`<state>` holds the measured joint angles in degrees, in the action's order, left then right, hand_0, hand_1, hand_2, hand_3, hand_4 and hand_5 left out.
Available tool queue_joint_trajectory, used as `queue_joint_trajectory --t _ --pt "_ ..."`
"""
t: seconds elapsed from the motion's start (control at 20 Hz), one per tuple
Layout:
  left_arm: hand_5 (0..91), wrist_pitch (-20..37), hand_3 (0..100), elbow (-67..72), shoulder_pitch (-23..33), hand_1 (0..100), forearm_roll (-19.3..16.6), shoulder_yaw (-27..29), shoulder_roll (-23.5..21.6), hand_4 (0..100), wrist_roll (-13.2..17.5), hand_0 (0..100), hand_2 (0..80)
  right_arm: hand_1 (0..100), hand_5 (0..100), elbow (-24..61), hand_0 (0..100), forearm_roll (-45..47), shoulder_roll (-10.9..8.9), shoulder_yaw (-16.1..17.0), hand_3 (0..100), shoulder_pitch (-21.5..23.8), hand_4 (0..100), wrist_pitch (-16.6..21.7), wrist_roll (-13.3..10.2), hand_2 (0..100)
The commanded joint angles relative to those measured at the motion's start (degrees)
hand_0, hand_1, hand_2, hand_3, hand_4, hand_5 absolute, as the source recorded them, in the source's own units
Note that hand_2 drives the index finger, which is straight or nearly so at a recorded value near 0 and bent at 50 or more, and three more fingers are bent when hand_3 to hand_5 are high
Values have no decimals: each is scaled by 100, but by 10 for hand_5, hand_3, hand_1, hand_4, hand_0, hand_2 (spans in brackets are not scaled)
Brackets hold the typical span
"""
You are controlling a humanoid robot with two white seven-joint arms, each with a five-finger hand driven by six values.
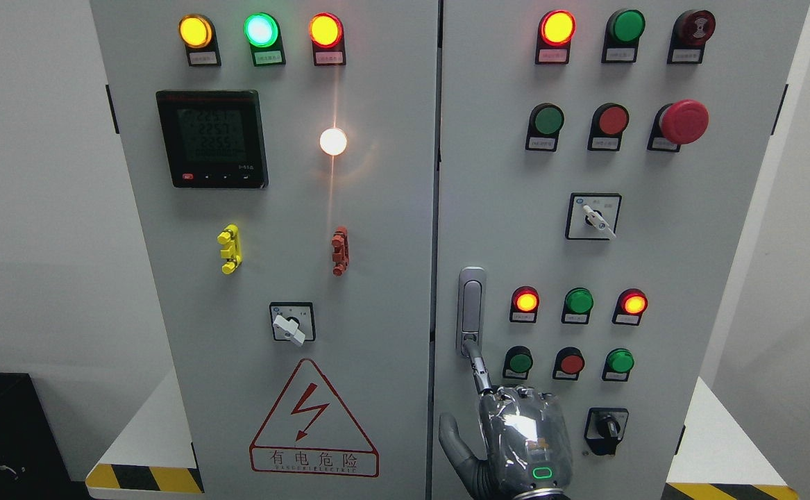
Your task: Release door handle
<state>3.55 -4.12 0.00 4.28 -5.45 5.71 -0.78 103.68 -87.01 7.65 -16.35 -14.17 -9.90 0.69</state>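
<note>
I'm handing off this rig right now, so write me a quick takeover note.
Right robot hand: low on the right cabinet door, one finger stretched up to the bottom end of the door handle; nothing gripped.
Left robot hand: out of view.
Door handle: flat in its recess; both doors look shut.
Done: no grip on the handle.
Left: press the catch at the handle's bottom end until the handle pops out.

door handle (471, 310) at right door's (717, 229) left edge, hand (524, 441) below it, meter (212, 139) on left door (384, 292)
</note>
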Motion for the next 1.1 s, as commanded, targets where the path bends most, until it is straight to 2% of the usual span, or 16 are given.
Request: queue_joint_trajectory --t 0.0,1.05 --pt "0 5 0 8 97 556 2 0 0 0 -1 120 0 278 916 -6 539 0 0 1 934 2 901 -4 1 6" --pt "0 5 0 -1 97 556 -7 0 0 0 -1 120 0 280 922 3 537 0 0 1 937 90 904 -4 1 12"
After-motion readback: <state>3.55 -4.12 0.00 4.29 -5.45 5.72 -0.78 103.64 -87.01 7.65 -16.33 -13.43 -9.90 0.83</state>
